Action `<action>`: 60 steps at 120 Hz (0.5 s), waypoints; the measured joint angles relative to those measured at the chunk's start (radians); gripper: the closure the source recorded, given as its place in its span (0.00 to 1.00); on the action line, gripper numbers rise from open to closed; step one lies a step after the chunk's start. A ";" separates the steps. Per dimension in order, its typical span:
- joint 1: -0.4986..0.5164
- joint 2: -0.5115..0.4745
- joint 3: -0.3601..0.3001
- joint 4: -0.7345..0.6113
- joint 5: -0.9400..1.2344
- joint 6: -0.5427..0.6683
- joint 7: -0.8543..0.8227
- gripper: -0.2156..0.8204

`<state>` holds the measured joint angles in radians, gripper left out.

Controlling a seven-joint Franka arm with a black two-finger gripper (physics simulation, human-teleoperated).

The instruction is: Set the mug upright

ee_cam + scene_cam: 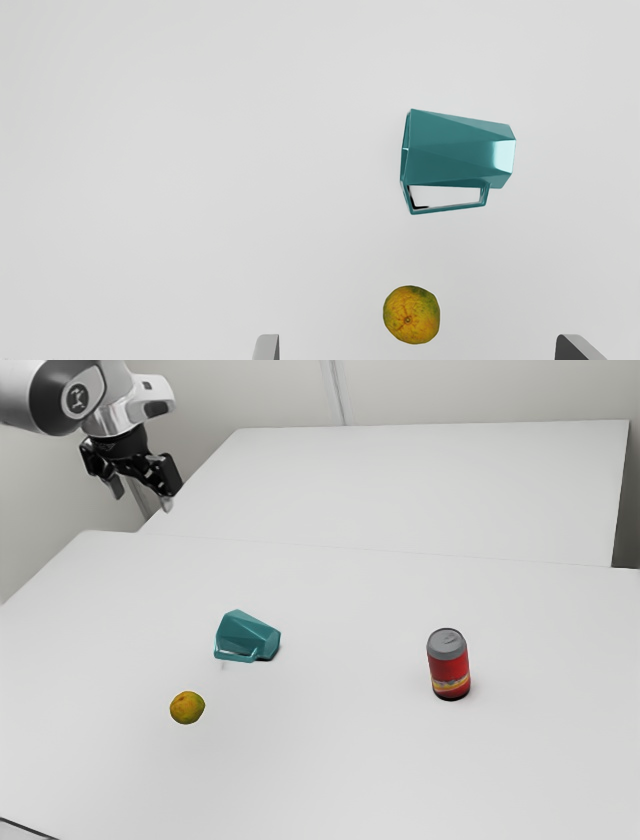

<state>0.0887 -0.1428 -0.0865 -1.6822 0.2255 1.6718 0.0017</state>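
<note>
The mug (245, 636) lies on its side on the desk (330, 770), so the result the task asks for is not there: a mug standing on its base. Its wider, open end (405, 145) faces the exterior view's left, its narrower base (504, 156) faces the exterior view's right, and the handle (450, 208) juts out on the side toward the orange-and-green fruit (187, 708), which sits near it but apart. Whether the handle touches the desktop, I cannot tell. The hand (142, 498) is open, its two fingers well apart with nothing held between them, and it hangs above the desk, well away from the mug. The red can (448, 665) stands upright well off toward the exterior view's right and has no part in the job. As I judge it, everything that would make the task complete is left: the hand has to get down to the mug, take hold of it, turn it so that the open end points up, set the base flat and let go. The fruit beside the handle leaves less room on that side, so the fingers could knock it on the way in.
</note>
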 joint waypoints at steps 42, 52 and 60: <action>0.031 0.086 0.046 0.002 -0.022 0.040 -0.020 0.21; 0.080 0.117 0.061 -0.002 -0.088 0.050 -0.023 0.21; 0.126 0.153 0.065 -0.003 -0.162 0.055 -0.025 0.21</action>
<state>0.2147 0.0103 -0.0215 -1.6852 0.0638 1.7271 -0.0235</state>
